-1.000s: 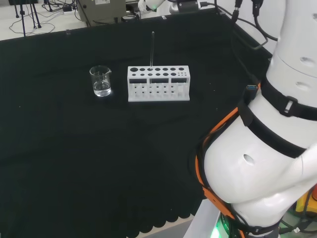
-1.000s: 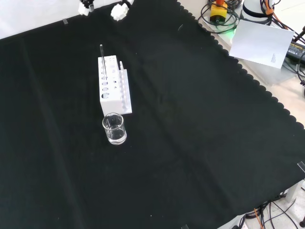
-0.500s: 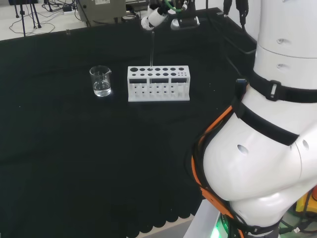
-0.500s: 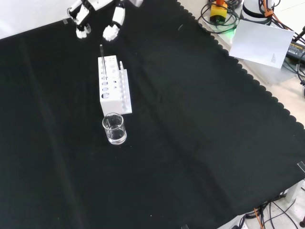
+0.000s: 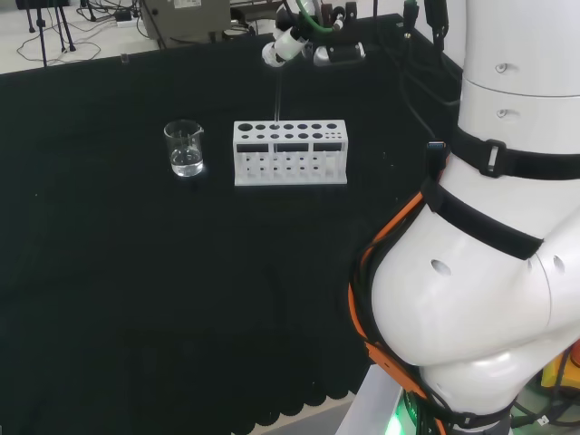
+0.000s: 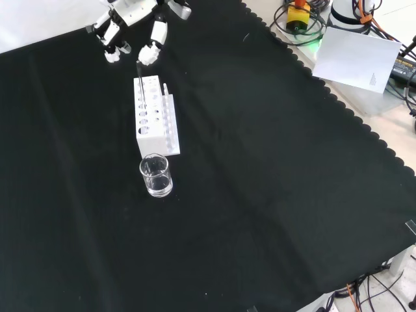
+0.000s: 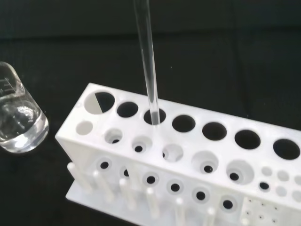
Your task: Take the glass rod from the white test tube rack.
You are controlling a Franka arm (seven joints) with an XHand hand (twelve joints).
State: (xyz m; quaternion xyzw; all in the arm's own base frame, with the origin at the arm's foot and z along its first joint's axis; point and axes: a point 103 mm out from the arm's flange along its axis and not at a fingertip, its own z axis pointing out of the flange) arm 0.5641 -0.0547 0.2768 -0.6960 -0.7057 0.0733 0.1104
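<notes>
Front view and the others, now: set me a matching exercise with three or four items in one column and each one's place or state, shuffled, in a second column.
Items:
1. glass rod
2. beaker
3. hand
4. white test tube rack

Places or states:
A. holds a little clear liquid
B. stands upright in a hole of the rack's top row
C. most of its holes empty, lying between the beaker and the hand in the front view
D. fingers open, at the rod's top end, not closed on it

Pairs: 1-B, 2-A, 3-D, 4-C
</notes>
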